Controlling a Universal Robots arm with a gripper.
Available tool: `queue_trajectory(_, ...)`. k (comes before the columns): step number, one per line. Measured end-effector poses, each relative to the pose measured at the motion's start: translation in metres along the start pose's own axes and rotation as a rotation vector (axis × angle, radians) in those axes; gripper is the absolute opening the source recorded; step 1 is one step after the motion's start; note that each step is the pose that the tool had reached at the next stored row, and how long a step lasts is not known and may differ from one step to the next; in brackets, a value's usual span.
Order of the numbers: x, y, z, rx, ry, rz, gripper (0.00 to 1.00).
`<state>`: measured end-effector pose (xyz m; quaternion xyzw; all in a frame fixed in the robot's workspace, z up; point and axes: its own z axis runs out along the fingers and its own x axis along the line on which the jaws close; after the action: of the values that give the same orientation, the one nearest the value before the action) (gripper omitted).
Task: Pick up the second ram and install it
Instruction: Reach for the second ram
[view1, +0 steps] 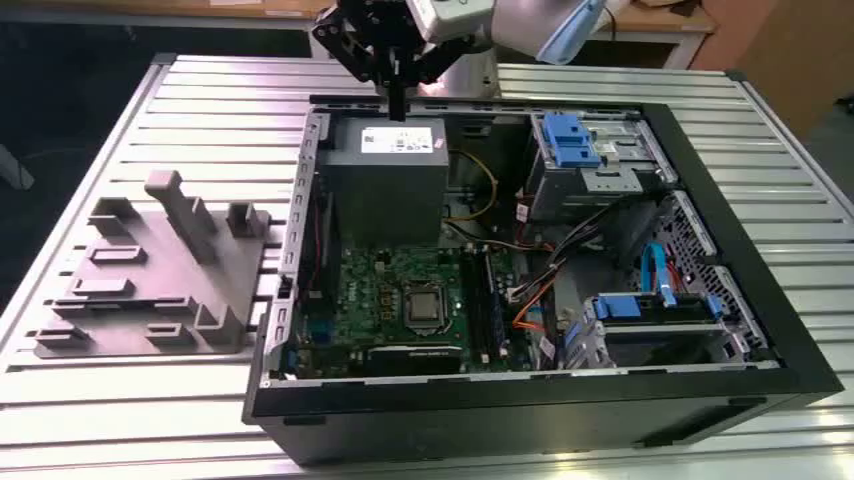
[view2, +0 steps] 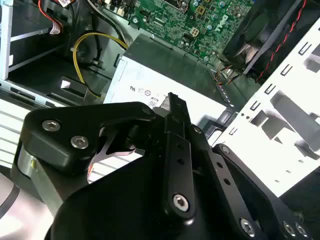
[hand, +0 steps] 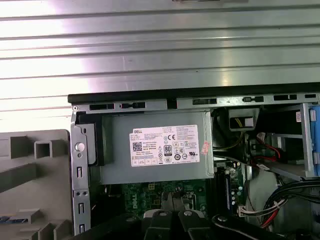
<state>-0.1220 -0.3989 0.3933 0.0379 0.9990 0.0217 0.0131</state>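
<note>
The gripper (view1: 396, 100) hangs just above the power supply (view1: 383, 175) inside the open computer case (view1: 534, 385), clenched on nothing. The motherboard (view1: 387, 295) lies beside the supply, and a grey tray (view1: 147, 270) sits outside the case.

Bright overhead lighting. Hard glare off the ribbed aluminium table (hand: 150, 45) in the first wrist view. Power supply (view2: 160, 75) label legible, computer case (view1: 534, 400) interior dimmer than the table.

Exterior view: high, angled down on PSU (view1: 384, 175), farthest off. First wrist view: straight above PSU (hand: 155, 150). Second wrist view: close, oblique, past gripper (view2: 175, 102) onto PSU (view2: 165, 70). PSU shared by all.
</note>
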Motion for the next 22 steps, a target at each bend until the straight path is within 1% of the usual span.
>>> queue_trajectory(12, 0.0, 0.0, 0.0, 0.0, 0.0, 0.0, 0.1)
queue_trajectory(14, 0.0009, -0.0001, -0.0001, 0.0001, 0.0, 0.0, 0.1)
queue_trajectory(15, 0.0025, -0.0002, -0.0001, 0.0001, 0.0, 0.0, 0.1)
queue_trajectory(18, 0.0108, -0.0008, -0.0003, 0.0, -0.0001, 0.0, 0.1)
queue_trajectory(22, 0.0247, -0.0019, -0.0007, 0.0001, -0.0009, 0.0, 0.1)
